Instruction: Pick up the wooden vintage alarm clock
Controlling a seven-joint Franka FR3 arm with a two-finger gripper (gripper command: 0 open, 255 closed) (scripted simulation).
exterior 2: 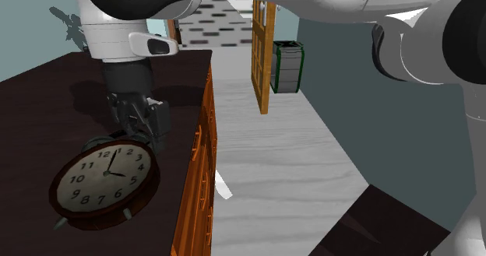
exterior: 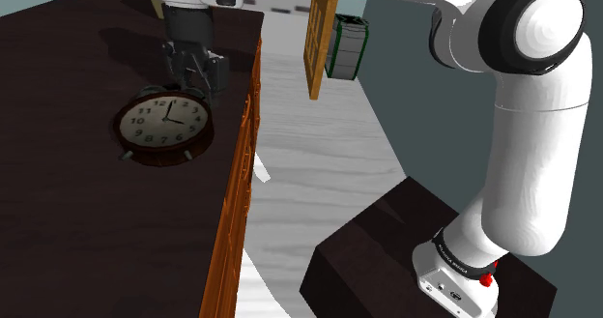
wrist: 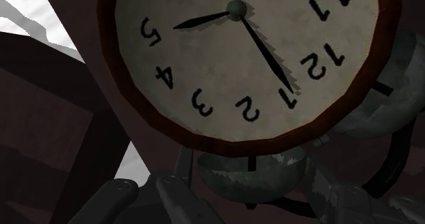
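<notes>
The gripper (exterior: 198, 86) straddles a bell (wrist: 252, 175) at the far edge of the alarm clock (exterior: 162, 123), fingers apart; grasp pending; next, it should close squarely.

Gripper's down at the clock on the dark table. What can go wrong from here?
1. The black gripper sits at the rounded grey bells of the round, brown-rimmed alarm clock, off its centre; a lift from there may tilt the clock.
2. The bells' curved surface may let a grasp slip.
3. The clock lies flat near the dark table's orange-brown edge; a nudge might push it toward the pale floor.
</notes>
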